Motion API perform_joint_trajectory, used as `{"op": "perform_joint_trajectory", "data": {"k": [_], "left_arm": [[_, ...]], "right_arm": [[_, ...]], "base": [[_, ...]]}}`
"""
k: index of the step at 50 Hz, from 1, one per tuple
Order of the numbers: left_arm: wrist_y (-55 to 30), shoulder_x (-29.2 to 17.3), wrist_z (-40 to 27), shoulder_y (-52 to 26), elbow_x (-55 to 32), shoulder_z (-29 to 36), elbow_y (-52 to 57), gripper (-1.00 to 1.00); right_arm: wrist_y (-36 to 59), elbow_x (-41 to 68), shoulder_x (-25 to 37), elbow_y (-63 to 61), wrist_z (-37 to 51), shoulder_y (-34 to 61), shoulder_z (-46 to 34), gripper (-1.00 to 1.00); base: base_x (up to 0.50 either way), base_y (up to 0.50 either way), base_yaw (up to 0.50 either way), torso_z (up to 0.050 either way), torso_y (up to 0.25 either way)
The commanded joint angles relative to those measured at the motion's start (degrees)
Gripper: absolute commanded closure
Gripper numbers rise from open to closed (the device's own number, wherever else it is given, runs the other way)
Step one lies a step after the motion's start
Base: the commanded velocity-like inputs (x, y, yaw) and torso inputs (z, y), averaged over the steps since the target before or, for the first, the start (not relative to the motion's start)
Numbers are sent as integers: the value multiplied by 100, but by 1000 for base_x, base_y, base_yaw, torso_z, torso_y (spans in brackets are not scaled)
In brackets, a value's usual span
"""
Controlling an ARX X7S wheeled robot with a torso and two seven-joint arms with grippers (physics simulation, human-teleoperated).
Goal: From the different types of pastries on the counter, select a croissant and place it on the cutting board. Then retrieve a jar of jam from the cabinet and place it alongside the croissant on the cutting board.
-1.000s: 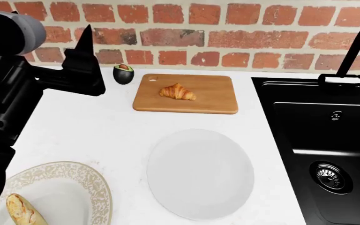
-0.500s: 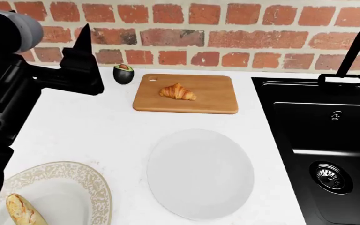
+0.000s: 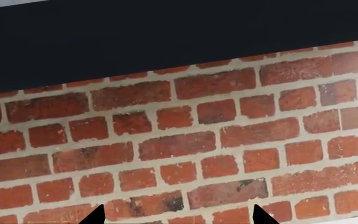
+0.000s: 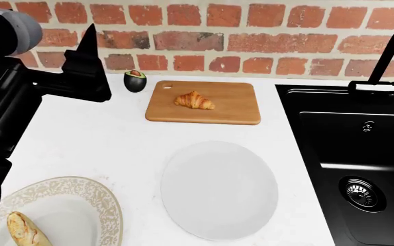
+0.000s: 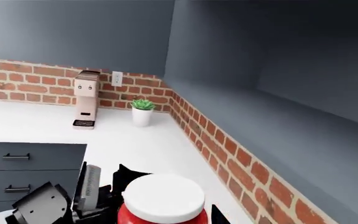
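A: How does the counter look, from big to small?

B: The sink is cut by the edge at 3 o'clock. The white plate lies at 6 o'clock from the board. The board has its long axis left to right, with the hole at its far-left corner. The croissant lies on the left half of the board, long axis left to right, a little turned, its right tip nearer to the robot.

A: What is hard to see?

B: The bread on the patterned plate is cut by the lower edge at 7 o'clock. The avocado stands just beside the board's far-left corner, at 10 o'clock from the croissant.

A: And the claws?

B: The left gripper is spread wide: only two black tips show, with the brick wall between them, and they hold nothing. The right gripper is pinching the jar, upright, white lid up. Its lower part is out of the picture.
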Motion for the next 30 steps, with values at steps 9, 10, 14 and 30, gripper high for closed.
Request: {"op": "perform_joint_trajectory", "data": {"k": [9, 10, 14, 30], "left_arm": [[37, -22, 23, 44, 39, 6, -2, -100], [39, -24, 23, 45, 40, 7, -3, -100], [56, -21, 38, 73, 66, 9, -6, -100], [89, -19, 53, 106, 101, 23, -3, -100]], "right_arm": [[-346, -271, 239, 278, 472, -528, -801, 100], [-387, -317, 240, 345, 516, -525, -848, 100], [-586, -573, 204, 802, 780, -495, -1029, 100], [-655, -767, -49, 1461, 963, -529, -1538, 100]], "base": [[0, 0, 0, 0, 1], [0, 0, 0, 0, 0], [0, 0, 0, 0, 0], [1, 0, 0, 0, 1]]}}
